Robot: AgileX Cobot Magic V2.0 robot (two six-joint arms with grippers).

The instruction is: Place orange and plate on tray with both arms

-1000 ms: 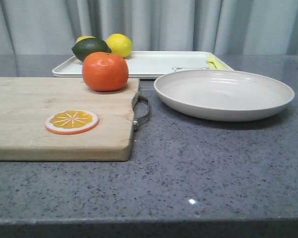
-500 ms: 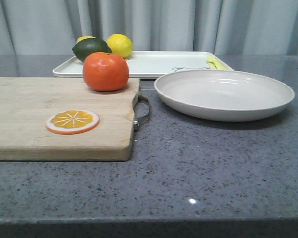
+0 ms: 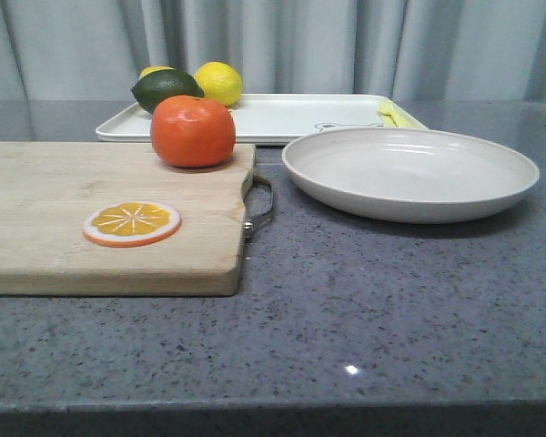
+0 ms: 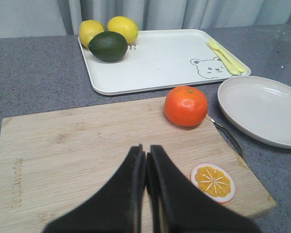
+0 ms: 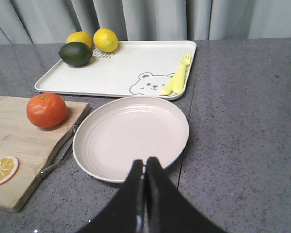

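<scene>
Closed left gripper [image 4: 146,156] over cutting board [image 4: 77,150]; orange [image 4: 185,105] (on the board's far corner)

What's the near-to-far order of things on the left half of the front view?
Orange slice → orange on the cutting board → tray with the lime and lemons.

Open tray [image 5: 117,68] centre between dark green fruit [image 5: 75,53] with lemons [image 5: 105,39] and, seemingly, yellow cutlery [image 5: 178,77].
</scene>
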